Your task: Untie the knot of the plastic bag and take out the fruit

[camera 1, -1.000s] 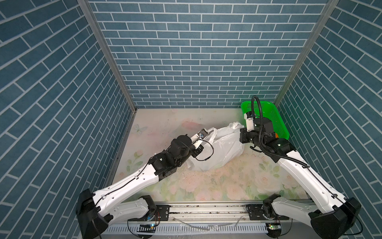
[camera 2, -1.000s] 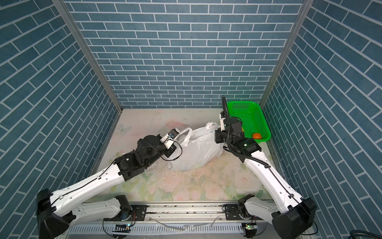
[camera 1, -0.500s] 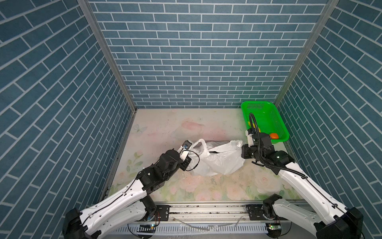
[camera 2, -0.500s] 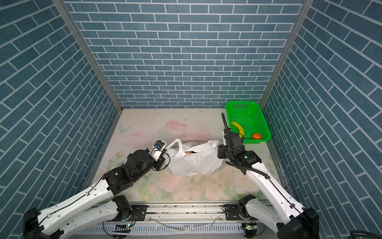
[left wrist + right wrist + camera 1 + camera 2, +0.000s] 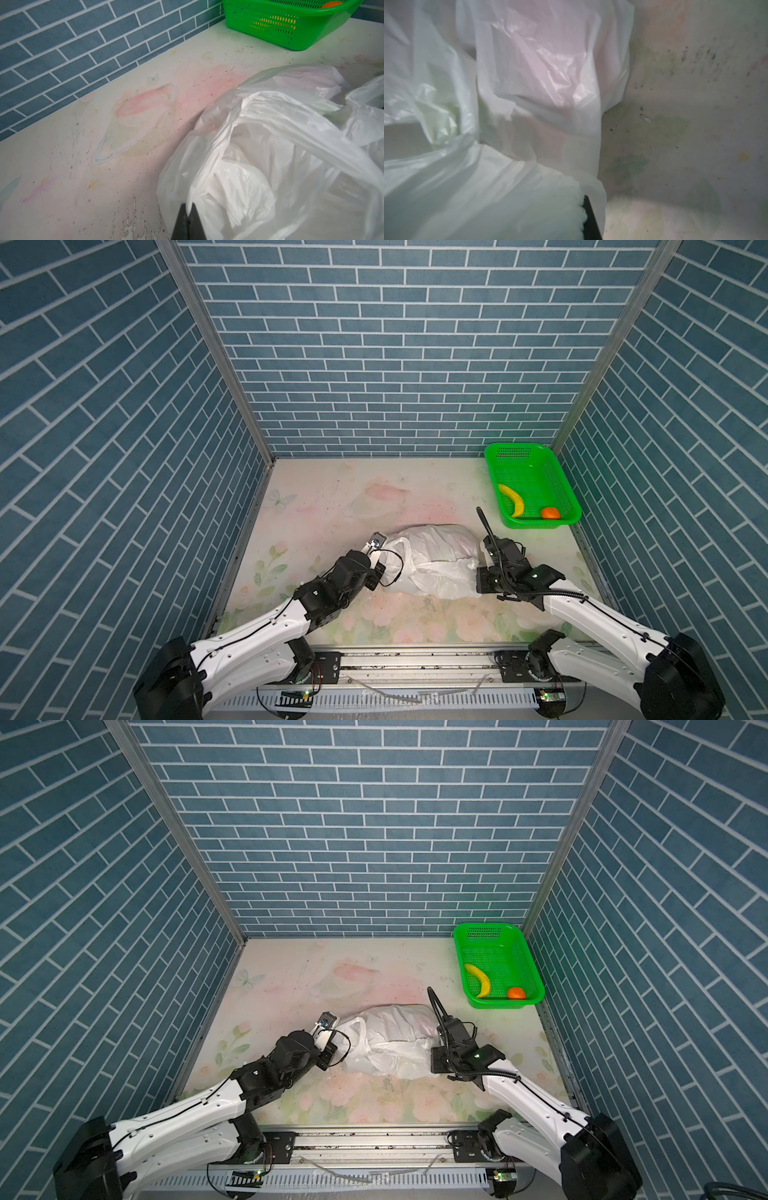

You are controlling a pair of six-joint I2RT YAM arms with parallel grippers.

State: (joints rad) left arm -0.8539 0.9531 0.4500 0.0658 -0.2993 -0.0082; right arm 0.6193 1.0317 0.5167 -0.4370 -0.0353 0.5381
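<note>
The white plastic bag [image 5: 432, 564] [image 5: 390, 1044] lies slack and low on the table between my two grippers. My left gripper [image 5: 379, 572] [image 5: 188, 209] is shut on the bag's left edge, next to a loose handle loop [image 5: 400, 556]. At the bag's right end, my right gripper [image 5: 478, 580] [image 5: 581, 209] is shut on a fold of the film. The knot is out of view. Two fruits, a yellow banana [image 5: 515, 499] and an orange tangerine [image 5: 550, 512], lie in the basket. I cannot tell what is inside the bag.
The green mesh basket [image 5: 528, 448] [image 5: 486, 926] [image 5: 291, 41] stands at the back right corner, against the right wall. Blue brick walls close the table on three sides. A metal rail [image 5: 415, 659] runs along the front edge.
Both grippers have come down and toward the front with the bag. It hung raised beside the basket a second ago and now lies flattened on the table.
</note>
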